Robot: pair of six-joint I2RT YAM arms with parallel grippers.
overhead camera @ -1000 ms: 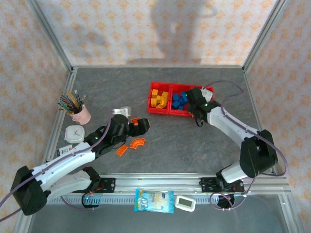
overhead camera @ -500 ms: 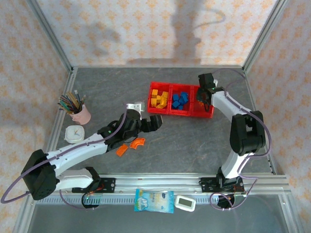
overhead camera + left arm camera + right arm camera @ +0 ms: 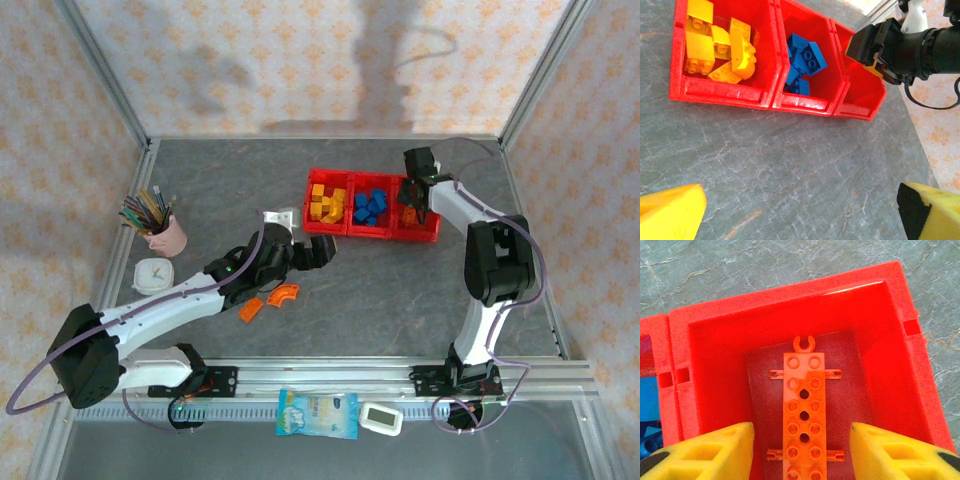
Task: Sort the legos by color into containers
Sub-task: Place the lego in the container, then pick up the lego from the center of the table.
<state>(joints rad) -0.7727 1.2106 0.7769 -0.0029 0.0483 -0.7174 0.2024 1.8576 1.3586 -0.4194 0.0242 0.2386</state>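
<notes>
Right jaws part-open over plate (image 3: pixel 812 405) loose in end bin (image 3: pixel 720 340). Left jaws wide, empty. Arch (image 3: pixel 286 294): light, rigid, slick; pinch flat faces.

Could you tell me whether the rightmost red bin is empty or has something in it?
Not empty: an orange studded plate lies flat inside the bin.

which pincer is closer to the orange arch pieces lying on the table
Left. The left pincer hovers just beyond the orange arch pieces; the right pincer is far off, over the rightmost red bin.
</notes>
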